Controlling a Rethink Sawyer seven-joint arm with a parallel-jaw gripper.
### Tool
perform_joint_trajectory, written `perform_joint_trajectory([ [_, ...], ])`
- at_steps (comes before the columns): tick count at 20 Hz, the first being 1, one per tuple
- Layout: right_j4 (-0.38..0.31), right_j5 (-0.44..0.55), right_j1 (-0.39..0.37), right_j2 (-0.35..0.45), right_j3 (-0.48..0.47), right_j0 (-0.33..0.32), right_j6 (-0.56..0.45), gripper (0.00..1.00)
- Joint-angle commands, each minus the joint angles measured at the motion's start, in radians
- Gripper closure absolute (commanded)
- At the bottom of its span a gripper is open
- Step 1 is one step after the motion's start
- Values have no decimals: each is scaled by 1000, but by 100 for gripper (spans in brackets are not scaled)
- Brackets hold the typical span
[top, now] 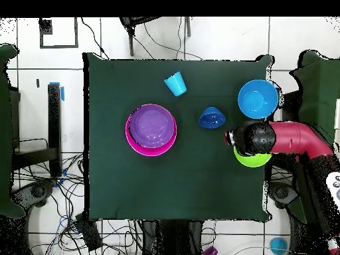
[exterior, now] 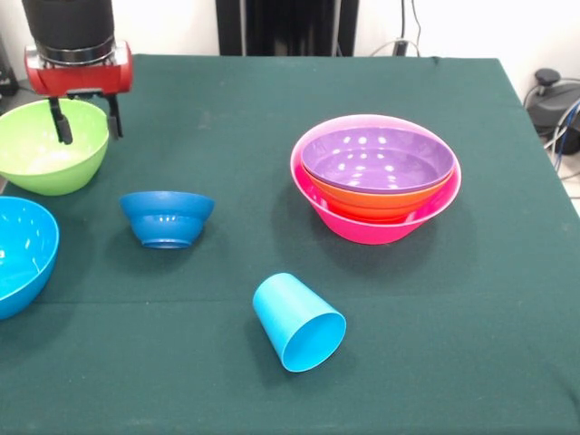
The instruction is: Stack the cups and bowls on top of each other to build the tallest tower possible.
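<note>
My gripper [exterior: 88,121] is open at the far left of the front view. Its fingers straddle the rim of the lime green bowl [exterior: 47,149], one finger inside and one just outside. The tower is the pink bowl [exterior: 376,225] with the orange bowl [exterior: 381,201] and the purple bowl [exterior: 376,159] nested in it. A small dark blue bowl [exterior: 168,217] lies tipped on its side. A sky blue bowl [exterior: 18,256] sits at the left edge. The sky blue cup [exterior: 299,322] lies on its side. The yellow-green cup and the small orange bowl are out of view.
Overhead, the red arm [top: 295,139] reaches in from the right and covers most of the lime green bowl [top: 254,160]. The sky blue bowl [top: 257,99], dark blue bowl [top: 212,118], cup [top: 175,84] and tower [top: 151,126] lie on the green cloth [top: 186,186].
</note>
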Motion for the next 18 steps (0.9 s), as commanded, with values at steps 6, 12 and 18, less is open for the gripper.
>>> perform_joint_trajectory([
  [6,-162,-137,68,-201,2,170,168,0],
  [12,-139,-180,102,-241,-21,202,163,0],
  [18,-117,-196,96,-294,-28,242,174,0],
])
